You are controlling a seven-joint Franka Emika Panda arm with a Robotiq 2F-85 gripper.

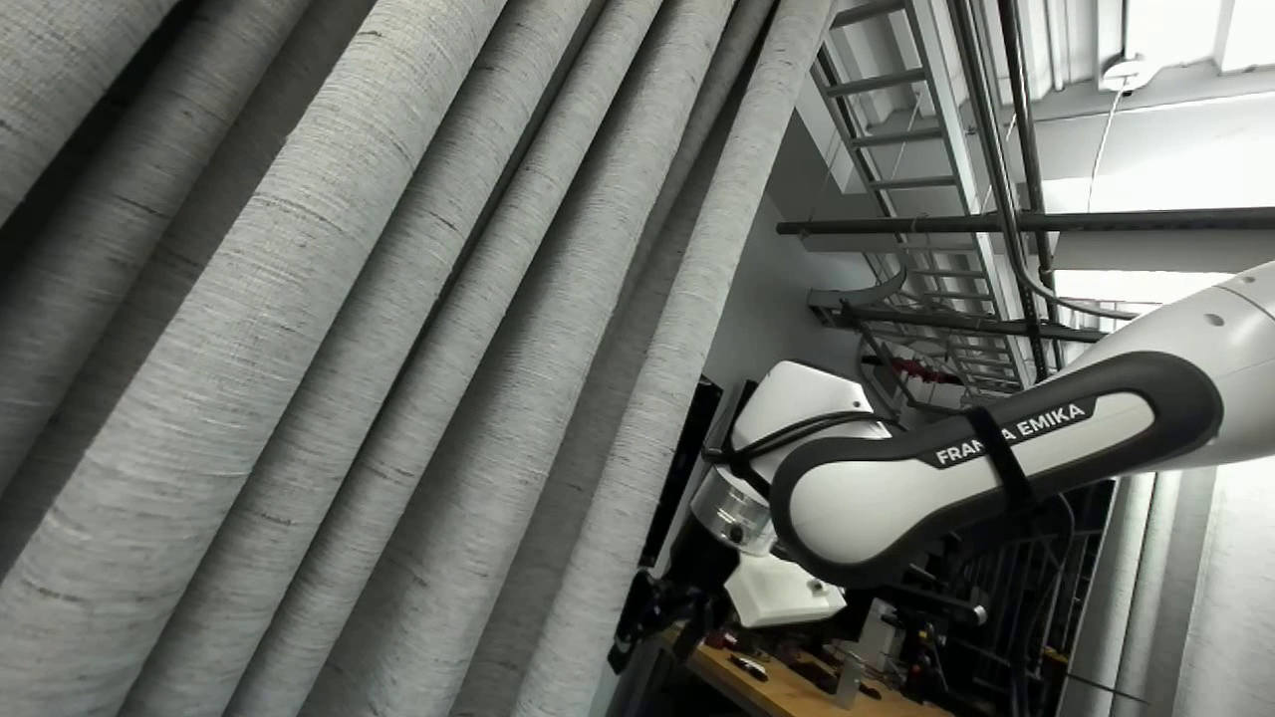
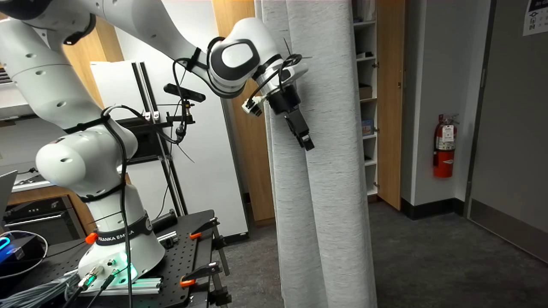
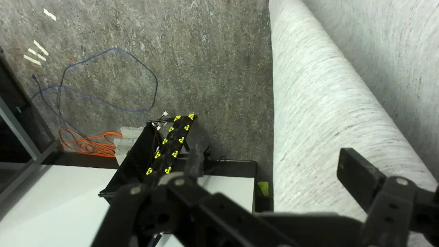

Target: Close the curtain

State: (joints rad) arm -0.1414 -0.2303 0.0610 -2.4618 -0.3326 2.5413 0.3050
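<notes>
The curtain is a large light-grey woven drape with deep pleats. It fills the left and middle of an exterior view [image 1: 398,329] and hangs down to the floor area in an exterior view [image 2: 338,192]. In the wrist view the curtain [image 3: 319,96] covers the right side, with its free edge running between the spread fingers. My gripper [image 3: 274,168] is open and nothing is clamped in it. In the exterior views the gripper [image 1: 652,647] is at the curtain's edge, and the gripper [image 2: 307,143] appears in front of the fabric. Whether the fingers touch the cloth cannot be told.
A wooden workbench [image 1: 777,687] with tools stands behind the gripper. Open shelves [image 2: 366,107] and a fire extinguisher [image 2: 444,149] are beyond the curtain. Below the wrist are a black frame with yellow markers [image 3: 169,147], a white panel [image 3: 61,199] and a blue cable [image 3: 156,85] on the floor.
</notes>
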